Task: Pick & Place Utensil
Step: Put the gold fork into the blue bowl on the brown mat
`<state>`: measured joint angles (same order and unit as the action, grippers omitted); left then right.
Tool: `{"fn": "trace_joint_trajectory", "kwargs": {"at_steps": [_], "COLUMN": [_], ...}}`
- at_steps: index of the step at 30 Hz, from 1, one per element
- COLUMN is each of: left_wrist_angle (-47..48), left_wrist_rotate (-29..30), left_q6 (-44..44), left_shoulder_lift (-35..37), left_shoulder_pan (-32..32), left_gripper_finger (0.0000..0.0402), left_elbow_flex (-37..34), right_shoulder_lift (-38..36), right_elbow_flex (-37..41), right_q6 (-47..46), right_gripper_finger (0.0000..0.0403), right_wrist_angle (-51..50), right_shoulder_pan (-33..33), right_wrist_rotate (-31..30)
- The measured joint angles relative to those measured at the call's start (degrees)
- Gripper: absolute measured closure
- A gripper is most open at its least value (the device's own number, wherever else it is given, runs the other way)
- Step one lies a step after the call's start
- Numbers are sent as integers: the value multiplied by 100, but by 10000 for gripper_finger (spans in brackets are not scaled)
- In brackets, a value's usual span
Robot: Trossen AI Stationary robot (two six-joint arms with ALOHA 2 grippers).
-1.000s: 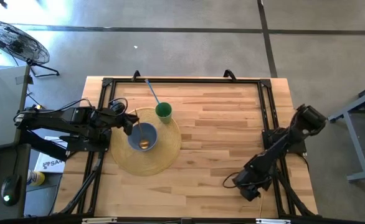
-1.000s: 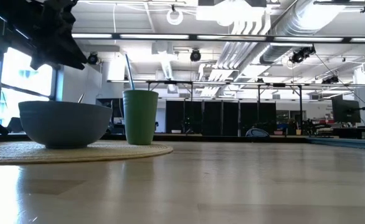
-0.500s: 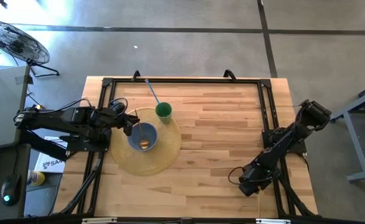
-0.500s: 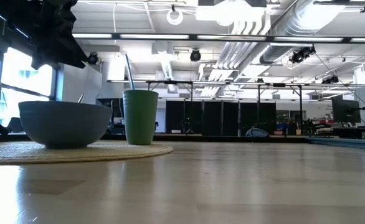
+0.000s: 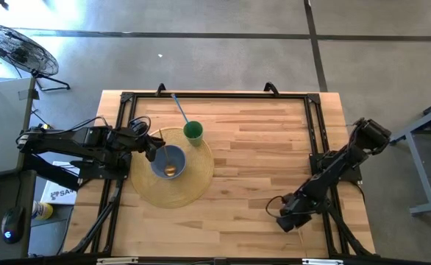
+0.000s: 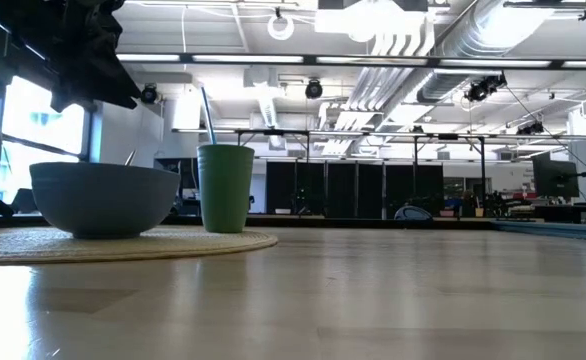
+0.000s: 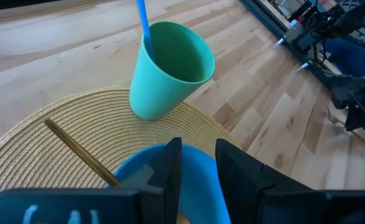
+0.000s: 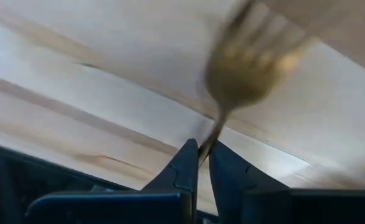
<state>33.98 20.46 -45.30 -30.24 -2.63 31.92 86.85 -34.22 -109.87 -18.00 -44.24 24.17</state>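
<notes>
Gold fork (image 8: 248,71): pinched by handle in right gripper (image 8: 202,152), near table's right front edge; placement pending. Left gripper (image 7: 195,163): narrowly parted, empty, over bowl (image 5: 169,160) already holding a gold utensil (image 7: 80,151). Cup (image 5: 193,132) beside.

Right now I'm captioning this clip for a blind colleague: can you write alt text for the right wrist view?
The right gripper has its two dark fingers closed on the thin handle of a gold fork, whose tines point away from the camera and look motion-blurred. Behind it is the light wooden table.
</notes>
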Motion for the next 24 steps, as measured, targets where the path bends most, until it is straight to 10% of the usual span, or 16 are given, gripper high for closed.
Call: {"fn": "trace_joint_trajectory", "kwargs": {"at_steps": [12, 24], "left_wrist_angle": [-90, -90], "left_wrist_rotate": [3, 5], "left_q6": [-17, -17], "left_shoulder_lift": [2, 0], "left_shoulder_pan": [0, 0], "left_gripper_finger": [305, 305], "left_elbow_flex": [0, 0], "right_shoulder_lift": [9, 955], "right_elbow_flex": [-1439, -2760], "right_q6": [2073, 5562], "right_gripper_finger": [388, 389], "right_wrist_angle": [-2295, -1851], "right_shoulder_pan": [845, 2132], "right_wrist_rotate": [-2167, -3665]}}
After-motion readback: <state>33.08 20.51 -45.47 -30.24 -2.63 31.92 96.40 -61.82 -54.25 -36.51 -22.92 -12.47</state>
